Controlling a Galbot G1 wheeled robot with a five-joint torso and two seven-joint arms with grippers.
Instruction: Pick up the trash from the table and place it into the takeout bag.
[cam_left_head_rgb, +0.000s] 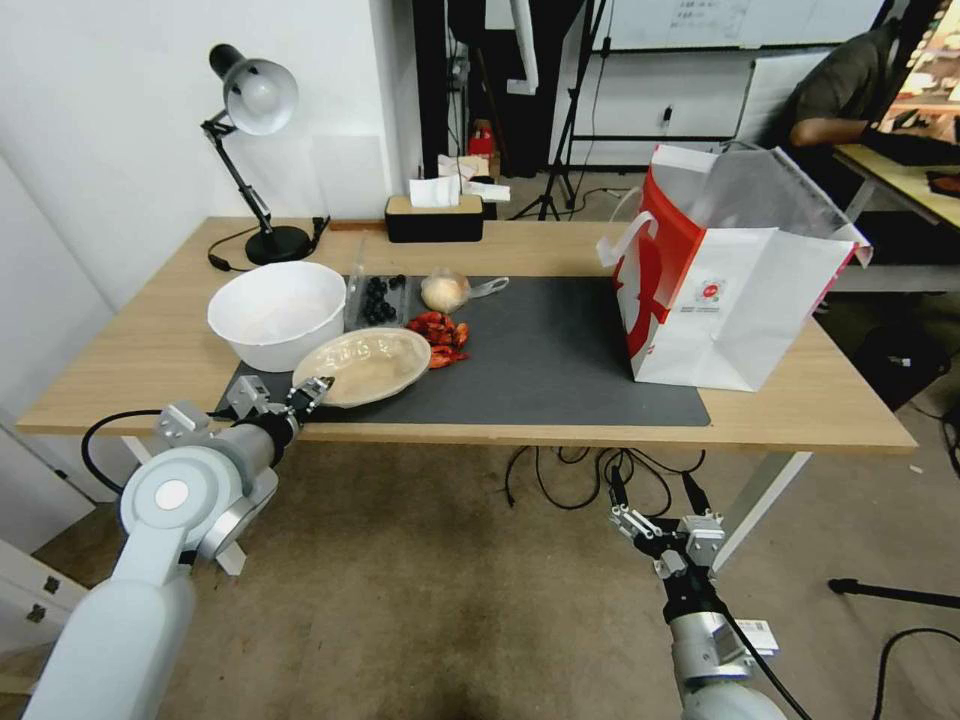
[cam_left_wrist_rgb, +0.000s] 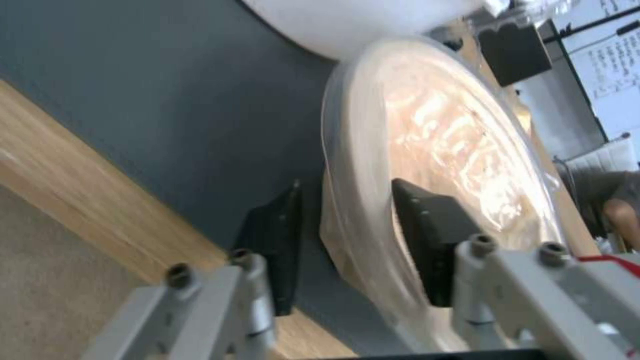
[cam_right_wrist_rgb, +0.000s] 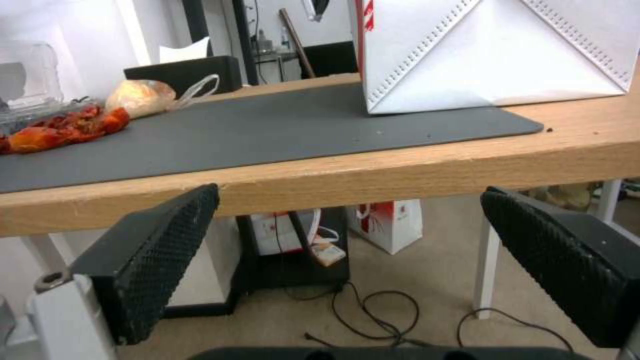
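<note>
Right tool (cam_right_wrist_rgb: 347, 260) open below table (cam_right_wrist_rgb: 400, 170) edge — takeout bag (cam_right_wrist_rgb: 493, 50) on mat (cam_right_wrist_rgb: 267, 130)

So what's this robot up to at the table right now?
It is clearing trash off the table into the takeout bag. The left gripper has its fingers on either side of the rim of the shallow beige bowl, at the mat's near edge, beside a large white bowl. The right gripper hangs open below the table's front edge. The wrapped lump and red scraps lie on the mat.
</note>
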